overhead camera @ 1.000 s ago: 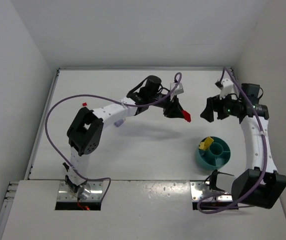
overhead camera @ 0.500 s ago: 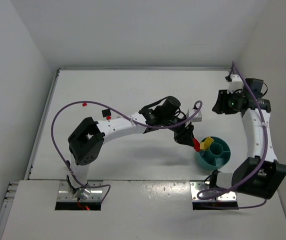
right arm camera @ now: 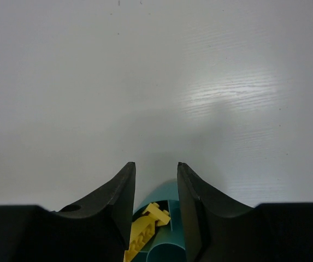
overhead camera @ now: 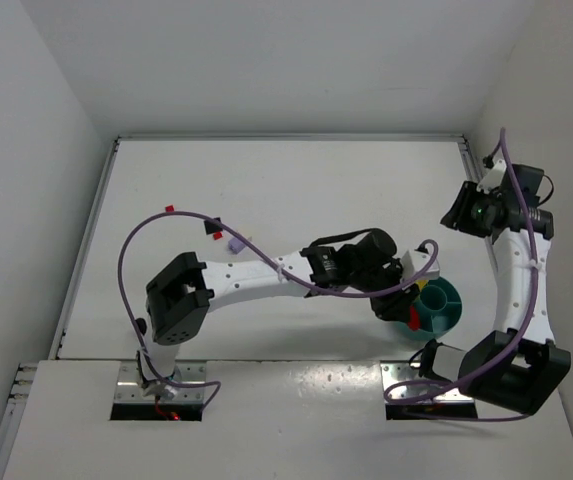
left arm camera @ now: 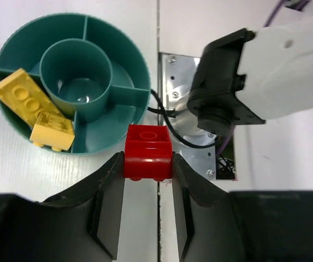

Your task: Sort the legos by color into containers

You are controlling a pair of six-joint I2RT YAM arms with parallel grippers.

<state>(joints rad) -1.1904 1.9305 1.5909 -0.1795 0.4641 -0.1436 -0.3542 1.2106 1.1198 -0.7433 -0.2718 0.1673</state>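
My left gripper (left arm camera: 148, 159) is shut on a red lego (left arm camera: 148, 150), its fingers (left arm camera: 108, 188) pressing both sides. It hangs just outside the near rim of the teal bowl (left arm camera: 118, 54). Two yellow legos (left arm camera: 24, 99) lie in one outer container of that bowl. From above, the left gripper (overhead camera: 404, 308) and red lego (overhead camera: 413, 318) sit at the bowl's (overhead camera: 455, 300) left edge. My right gripper (overhead camera: 463, 208) is raised at the far right. In its wrist view the right gripper (right arm camera: 156, 166) is open and empty, high over the bare table behind the bowl (right arm camera: 167, 189) and yellow legos (right arm camera: 154, 214).
Loose on the table's left half lie two small red legos (overhead camera: 169, 208) (overhead camera: 214, 234) and a lavender one (overhead camera: 234, 244). The right arm's base and mounting plate (left arm camera: 186, 117) sit close beside the bowl. White walls close in the table on three sides.
My left arm swung from the table's back centre down to the bowl, carrying the red lego. My right arm drew back to the right and its jaws narrowed.
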